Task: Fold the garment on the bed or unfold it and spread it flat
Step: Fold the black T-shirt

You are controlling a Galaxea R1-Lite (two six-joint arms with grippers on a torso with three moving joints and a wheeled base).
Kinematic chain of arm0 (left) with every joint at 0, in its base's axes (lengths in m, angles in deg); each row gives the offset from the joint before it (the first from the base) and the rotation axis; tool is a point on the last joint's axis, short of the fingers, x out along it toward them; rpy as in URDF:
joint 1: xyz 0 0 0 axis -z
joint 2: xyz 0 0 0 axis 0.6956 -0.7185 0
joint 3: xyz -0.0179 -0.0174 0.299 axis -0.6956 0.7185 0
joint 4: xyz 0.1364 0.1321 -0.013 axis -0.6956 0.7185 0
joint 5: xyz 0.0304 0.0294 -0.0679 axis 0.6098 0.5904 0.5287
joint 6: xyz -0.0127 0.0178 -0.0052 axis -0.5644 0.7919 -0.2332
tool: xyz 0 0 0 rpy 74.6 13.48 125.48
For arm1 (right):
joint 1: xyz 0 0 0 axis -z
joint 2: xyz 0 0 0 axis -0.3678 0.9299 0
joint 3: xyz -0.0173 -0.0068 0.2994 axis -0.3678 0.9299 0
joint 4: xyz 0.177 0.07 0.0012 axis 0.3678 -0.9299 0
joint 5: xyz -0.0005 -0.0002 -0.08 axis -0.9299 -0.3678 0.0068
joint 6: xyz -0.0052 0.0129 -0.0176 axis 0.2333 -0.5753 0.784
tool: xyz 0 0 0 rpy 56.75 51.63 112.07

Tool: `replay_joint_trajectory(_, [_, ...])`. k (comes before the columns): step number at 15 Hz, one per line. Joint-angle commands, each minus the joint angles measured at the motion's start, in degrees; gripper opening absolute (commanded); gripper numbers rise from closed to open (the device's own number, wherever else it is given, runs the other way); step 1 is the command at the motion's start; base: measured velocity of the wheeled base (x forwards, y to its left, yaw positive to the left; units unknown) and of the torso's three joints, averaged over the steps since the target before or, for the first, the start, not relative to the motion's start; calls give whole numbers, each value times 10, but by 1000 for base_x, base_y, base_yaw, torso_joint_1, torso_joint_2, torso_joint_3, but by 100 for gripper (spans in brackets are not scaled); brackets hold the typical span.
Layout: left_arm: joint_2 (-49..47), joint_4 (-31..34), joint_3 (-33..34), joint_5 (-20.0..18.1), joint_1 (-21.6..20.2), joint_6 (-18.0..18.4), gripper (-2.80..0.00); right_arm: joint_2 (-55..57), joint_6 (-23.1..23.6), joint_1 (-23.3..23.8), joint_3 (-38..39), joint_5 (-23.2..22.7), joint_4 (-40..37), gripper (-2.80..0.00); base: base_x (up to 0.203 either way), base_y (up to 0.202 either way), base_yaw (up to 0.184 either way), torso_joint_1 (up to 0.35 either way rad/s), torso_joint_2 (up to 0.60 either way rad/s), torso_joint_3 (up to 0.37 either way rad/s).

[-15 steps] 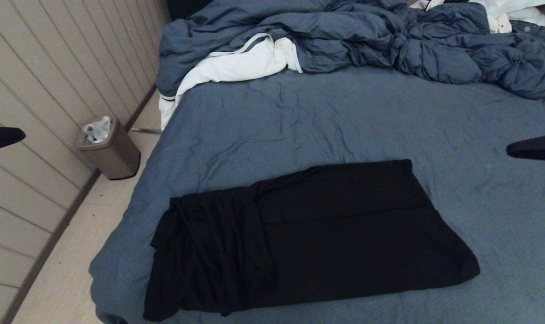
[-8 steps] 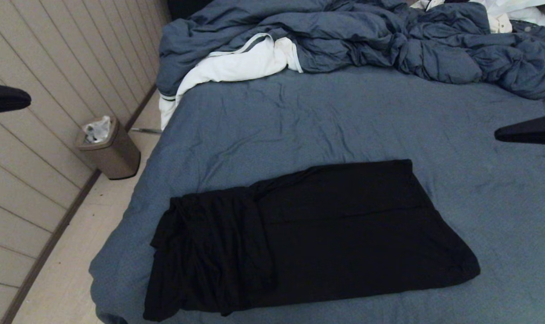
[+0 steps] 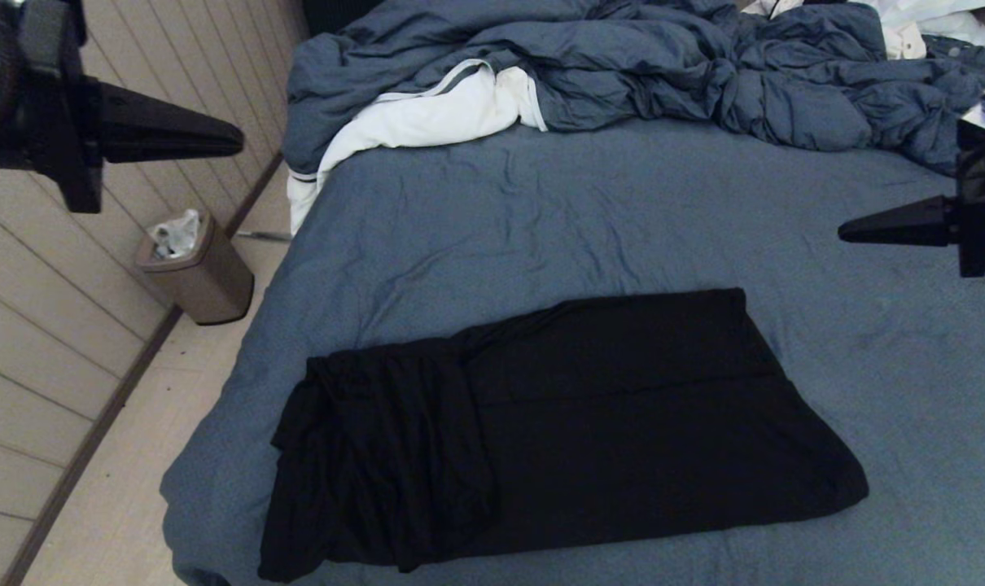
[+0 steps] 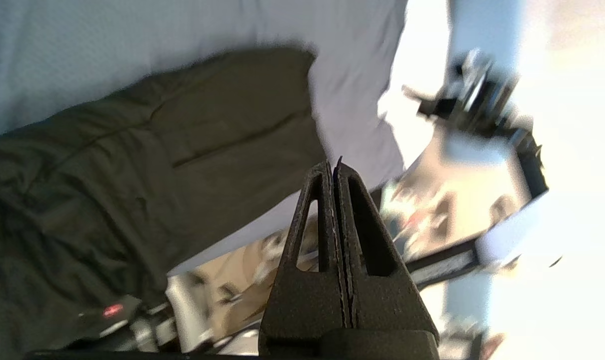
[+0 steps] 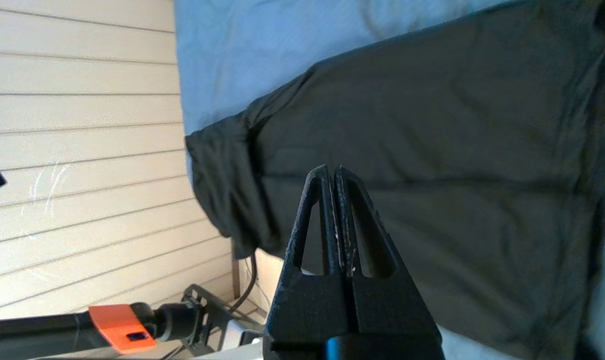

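A limp black garment (image 3: 558,431) lies folded on the bed (image 3: 606,220); a corner likely pinches easiest. The left gripper (image 3: 236,138) and right gripper (image 3: 844,234) hover clenched and empty.

We see a dim, bluish, evenly lit head view with soft shadows only in the folds of the duvet (image 3: 623,65); the garment (image 3: 558,431) reads as near-featureless black. Our left wrist view is smeared by motion blur and blown out to white glare along its right side. Our right wrist view is brighter and sharper, the wall (image 5: 77,150) evenly lit.
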Motion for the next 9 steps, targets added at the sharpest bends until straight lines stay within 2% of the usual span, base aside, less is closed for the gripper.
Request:
replay_joint_trajectory(1, [-43, 2, -2, 47, 68, 30, -280, 53, 1, -2, -22, -5, 10, -280, 0, 0, 0, 0, 0, 0])
replay_joint_trajectory(2, [-52, 3, -9, 74, 95, 41, -280, 66, 3, -2, -43, -3, 12, -280, 0, 0, 0, 0, 0, 0])
replay_joint_trajectory(4, [-65, 45, -43, 105, 113, 67, -280, 101, 23, -2, -75, 11, 16, -280, 0, 0, 0, 0, 0, 0])
replay_joint_trajectory(5, [-72, 84, -55, 123, 114, 95, -280, 113, 44, -5, -79, 54, 26, -280, 0, 0, 0, 0, 0, 0])
replay_joint_trajectory(7, [-76, 109, -35, 162, 114, 143, -280, 137, 105, -15, -71, 158, 32, -280, 0, 0, 0, 0, 0, 0])
replay_joint_trajectory(9, [-75, 99, 9, 177, 109, 150, -280, 150, 150, -14, -38, 180, 35, -280, 0, 0, 0, 0, 0, 0])
